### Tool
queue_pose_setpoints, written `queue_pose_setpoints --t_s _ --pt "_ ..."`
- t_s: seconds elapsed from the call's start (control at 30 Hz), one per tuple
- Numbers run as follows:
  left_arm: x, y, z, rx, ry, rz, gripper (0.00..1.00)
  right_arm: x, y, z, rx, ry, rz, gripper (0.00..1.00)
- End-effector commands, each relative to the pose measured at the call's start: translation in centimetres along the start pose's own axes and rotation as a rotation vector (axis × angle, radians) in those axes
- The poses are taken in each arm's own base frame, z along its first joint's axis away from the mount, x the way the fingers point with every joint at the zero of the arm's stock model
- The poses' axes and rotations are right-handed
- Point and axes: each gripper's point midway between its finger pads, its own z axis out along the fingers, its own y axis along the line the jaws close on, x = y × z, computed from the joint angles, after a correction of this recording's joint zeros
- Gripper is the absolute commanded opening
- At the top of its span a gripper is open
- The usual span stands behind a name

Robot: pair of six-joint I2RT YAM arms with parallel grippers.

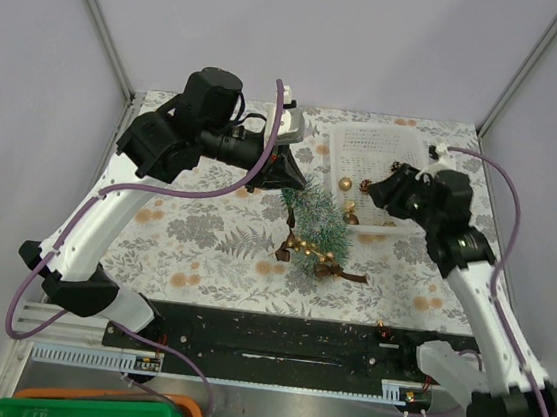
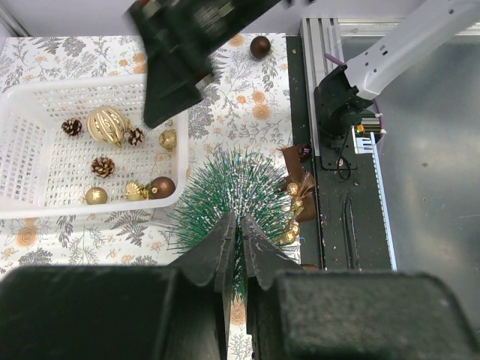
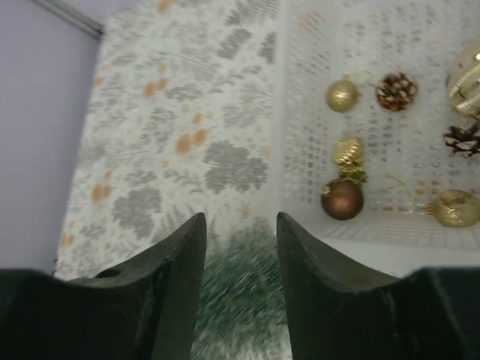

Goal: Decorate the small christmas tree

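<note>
Left gripper (image 2: 234, 225) pinched shut on tree (image 2: 240, 180) tip | right gripper (image 3: 241, 247) parted, empty, near tree | only left wrist shows brown ball (image 2: 260, 46) on cloth (image 2: 247, 112) outside basket (image 2: 45, 172)

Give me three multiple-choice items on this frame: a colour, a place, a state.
1. Basket colour: A red, B black, C white.
2. Tree is: A in the basket, B on the cloth beside the basket, C on the floor.
3. Right gripper: A open, B shut on a bauble, C shut on the tree.
Key: C, its mesh walls are white; B, it sits on the leaf print outside the basket wall; A, its jaws stand apart.
</note>
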Motion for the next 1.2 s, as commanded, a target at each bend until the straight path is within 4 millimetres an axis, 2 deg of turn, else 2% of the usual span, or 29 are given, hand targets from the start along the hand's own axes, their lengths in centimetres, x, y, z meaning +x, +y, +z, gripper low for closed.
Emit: queue_pose_setpoints --t_s 0.0,0.03,0.07,0.17,0.27,0.37,0.53,0.7,0.9,1.17 --pt "-1.8 -0.5 -1.0 -0.008 -0.053 0.056 0.11 1.5 -6.8 7.6 0.248 0.051 0.017 0.53" --pt "-1.6 -0.4 -1.0 -0.013 -0.049 0.055 0.11 1.7 -7.9 9.2 0.281 0.060 0.020 0.55" --pt "-1.5 -0.5 -1.0 -0.013 -0.047 0.053 0.11 2.9 -9.5 11.2 0.327 0.101 0.024 0.57" --pt "-1.4 -0.5 -1.0 -0.014 -0.046 0.051 0.11 3.8 -12.5 15.2 0.413 0.141 -0.008 0.61" --pt "-1.6 -0.5 -1.0 -0.015 -0.049 0.052 0.11 4.2 -14.2 18.0 0.454 0.152 -0.035 0.63" --pt "-1.8 -0.3 -1.0 -0.019 -0.052 0.058 0.11 4.4 -15.0 19.6 0.493 0.154 -0.069 0.64" --pt "-2.1 0.0 -1.0 -0.031 -0.053 0.064 0.11 4.4 -15.6 21.4 0.559 0.123 -0.148 0.65" --pt "-2.3 0.0 -1.2 -0.037 -0.055 0.070 0.11 5.2 -16.7 22.7 0.631 0.162 -0.236 0.65" --pt "-2.1 0.1 -1.2 -0.038 -0.048 0.075 0.11 5.1 -17.3 22.2 0.753 0.172 -0.376 0.65" --pt "-2.2 0.0 -1.4 -0.042 -0.050 0.077 0.11 4.4 -17.4 21.8 0.790 0.154 -0.391 0.67"
